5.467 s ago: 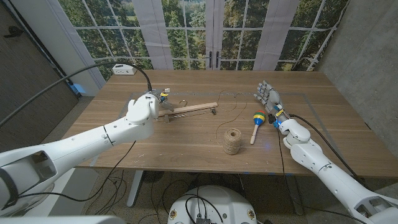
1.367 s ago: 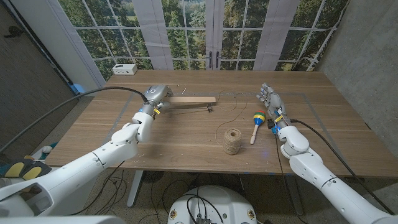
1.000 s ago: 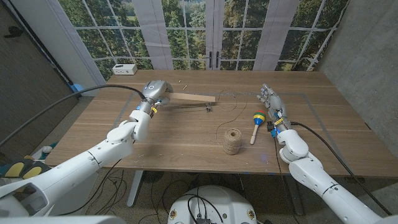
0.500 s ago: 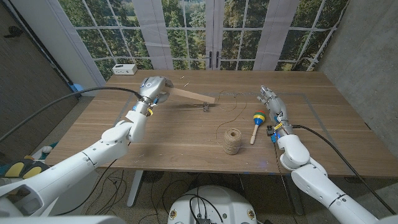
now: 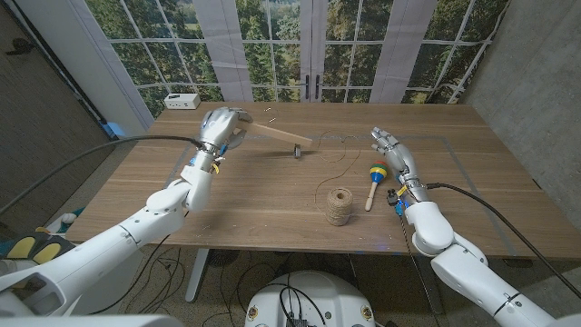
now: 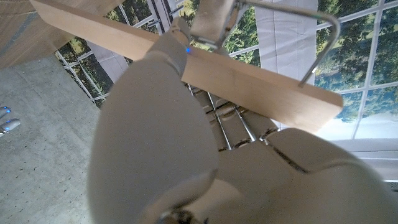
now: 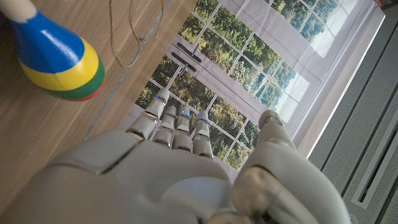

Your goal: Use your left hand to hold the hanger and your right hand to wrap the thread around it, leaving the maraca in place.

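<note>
head view: left hand (image 5: pixel 221 123) gripping hanger (image 5: pixel 277 136), right hand (image 5: pixel 392 153) spread (empty); reach to nine o'clock, pinch thread (image 5: pixel 341 171), skirt maraca (image 5: pixel 374 183).

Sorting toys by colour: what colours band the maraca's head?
Blue, yellow, green and red bands on the maraca; clearest in the right wrist view.

Seen from overhead, looking down across the table (image 5: pixel 272 200). Close up along each hand's palm, turned upside down. Shared: hanger (image 5: pixel 272 136) (image 6: pixel 205 68) left, maraca (image 5: pixel 374 177) (image 7: pixel 53 59) right.
</note>
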Tool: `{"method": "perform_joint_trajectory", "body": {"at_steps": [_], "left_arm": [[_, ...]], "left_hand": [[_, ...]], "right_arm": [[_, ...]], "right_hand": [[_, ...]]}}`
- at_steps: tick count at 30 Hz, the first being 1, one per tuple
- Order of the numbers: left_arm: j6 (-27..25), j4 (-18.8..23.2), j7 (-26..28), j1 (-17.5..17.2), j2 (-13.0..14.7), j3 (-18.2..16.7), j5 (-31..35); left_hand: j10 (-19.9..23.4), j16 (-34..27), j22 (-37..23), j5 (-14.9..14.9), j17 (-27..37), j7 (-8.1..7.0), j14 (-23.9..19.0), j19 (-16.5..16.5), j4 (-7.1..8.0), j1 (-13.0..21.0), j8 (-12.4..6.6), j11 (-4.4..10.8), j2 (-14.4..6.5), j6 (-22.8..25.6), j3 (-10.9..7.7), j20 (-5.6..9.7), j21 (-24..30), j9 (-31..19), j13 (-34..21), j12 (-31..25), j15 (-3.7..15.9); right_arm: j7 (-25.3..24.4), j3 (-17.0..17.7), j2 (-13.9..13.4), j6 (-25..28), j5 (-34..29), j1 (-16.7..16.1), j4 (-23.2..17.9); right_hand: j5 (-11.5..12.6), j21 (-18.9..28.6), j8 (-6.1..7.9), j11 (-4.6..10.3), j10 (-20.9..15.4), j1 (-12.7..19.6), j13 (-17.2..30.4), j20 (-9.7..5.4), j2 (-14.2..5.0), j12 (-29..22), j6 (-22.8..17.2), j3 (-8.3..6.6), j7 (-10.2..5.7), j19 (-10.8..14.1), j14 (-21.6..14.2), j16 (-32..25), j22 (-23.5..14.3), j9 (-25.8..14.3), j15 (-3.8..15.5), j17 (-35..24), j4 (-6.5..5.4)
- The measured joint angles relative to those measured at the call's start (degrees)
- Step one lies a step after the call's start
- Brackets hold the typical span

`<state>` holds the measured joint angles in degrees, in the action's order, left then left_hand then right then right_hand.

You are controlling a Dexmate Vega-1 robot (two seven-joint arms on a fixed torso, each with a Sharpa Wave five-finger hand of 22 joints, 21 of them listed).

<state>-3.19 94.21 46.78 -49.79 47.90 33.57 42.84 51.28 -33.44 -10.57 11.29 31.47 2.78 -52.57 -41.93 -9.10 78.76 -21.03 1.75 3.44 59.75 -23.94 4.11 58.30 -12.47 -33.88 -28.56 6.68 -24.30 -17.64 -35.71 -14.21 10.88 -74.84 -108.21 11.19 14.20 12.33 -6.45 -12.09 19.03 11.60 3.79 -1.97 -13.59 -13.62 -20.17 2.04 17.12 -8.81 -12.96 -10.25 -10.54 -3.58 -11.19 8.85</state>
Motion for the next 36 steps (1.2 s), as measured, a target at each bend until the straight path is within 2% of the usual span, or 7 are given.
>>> {"method": "perform_joint_trajectory", "body": {"at_steps": [10, 16, 25, 34, 36], "left_arm": [[3.06, -2.44, 4.5, 0.45, -0.93, -0.12, 0.47], [5.11, -3.52, 6.82, 0.89, -1.16, -0.12, 0.69], [7.07, -4.46, 9.1, 1.05, -1.18, -0.29, 0.84], [8.1, -5.0, 10.37, 1.12, -1.16, -0.41, 1.01], [8.33, -5.05, 10.6, 1.12, -1.16, -0.43, 1.06]], "left_hand": [[0.0, 0.0, -0.01, 0.02, 0.27, 0.01, -0.01, 0.12, 0.0, -0.02, 0.01, 0.0, -0.02, -0.01, 0.0, 0.11, 0.44, -0.34, -0.26, 0.5, -0.01], [0.0, 0.43, -0.01, 0.18, 0.27, 0.02, -0.02, 0.22, 0.0, -0.08, 0.03, 0.0, -0.08, -0.02, 0.0, 0.2, 0.84, -0.34, -0.45, 0.61, -0.01], [0.0, 0.45, 0.18, 0.18, 0.55, 0.03, -0.03, 0.52, 0.0, -0.08, 0.21, -0.01, -0.09, -0.03, 0.0, -0.1, 0.99, -0.42, -0.53, 0.7, 0.0], [0.0, 0.48, 0.18, 0.17, 0.81, 0.03, -0.03, 0.62, 0.0, -0.08, 0.45, -0.01, -0.08, -0.04, 0.0, -0.01, 1.32, -1.07, -0.8, 1.04, 0.0], [0.0, 0.63, 0.18, 0.17, 0.81, 0.04, -0.03, 0.62, 0.0, -0.08, 0.42, -0.01, -0.08, -0.04, 0.0, -0.01, 1.32, -1.08, -0.8, 1.04, 0.0]], "right_arm": [[-3.3, -0.61, -0.69, 3.8, -6.27, -2.92, -4.02], [-5.4, -1.17, -0.93, 6.61, -10.49, -4.64, -6.63], [-7.96, -2.27, -1.33, 11.33, -16.51, -6.86, -10.33], [-9.9, -3.62, -1.63, 16.65, -22.45, -8.49, -13.25], [-10.06, -4.1, -1.81, 17.6, -23.27, -8.91, -14.06]], "right_hand": [[0.0, 0.0, 0.0, 0.31, -0.31, -0.46, 0.0, 0.0, 1.83, 0.0, -0.51, 0.87, 0.11, 0.0, -0.98, -0.4, -0.16, 0.0, 0.04, -0.16, 0.06], [0.0, 0.0, 0.0, 0.1, -0.51, -0.93, -0.01, -0.33, 2.44, 0.0, -0.71, 1.24, -0.1, 0.32, -1.43, -0.62, -0.3, 0.01, 0.21, -0.16, 0.1], [0.0, 0.0, 0.0, 0.23, -0.64, -1.24, -0.01, 0.0, 3.19, 0.0, -0.69, 1.86, -0.12, 0.6, -2.15, -0.84, -0.3, 0.01, 0.91, -0.15, -0.21], [0.29, 0.0, -0.56, 0.34, -0.69, -1.99, -0.01, 0.0, 4.38, 0.28, 0.36, 2.83, -1.16, 0.6, -2.87, -0.84, -0.3, 0.01, 0.82, -0.42, -0.54], [0.29, 0.0, -0.69, 0.73, -0.3, -2.22, 0.2, 0.06, 4.62, 0.28, 0.74, 2.89, -1.54, 0.66, -2.87, -0.84, -0.3, 0.01, 0.82, -0.42, -0.6]]}}
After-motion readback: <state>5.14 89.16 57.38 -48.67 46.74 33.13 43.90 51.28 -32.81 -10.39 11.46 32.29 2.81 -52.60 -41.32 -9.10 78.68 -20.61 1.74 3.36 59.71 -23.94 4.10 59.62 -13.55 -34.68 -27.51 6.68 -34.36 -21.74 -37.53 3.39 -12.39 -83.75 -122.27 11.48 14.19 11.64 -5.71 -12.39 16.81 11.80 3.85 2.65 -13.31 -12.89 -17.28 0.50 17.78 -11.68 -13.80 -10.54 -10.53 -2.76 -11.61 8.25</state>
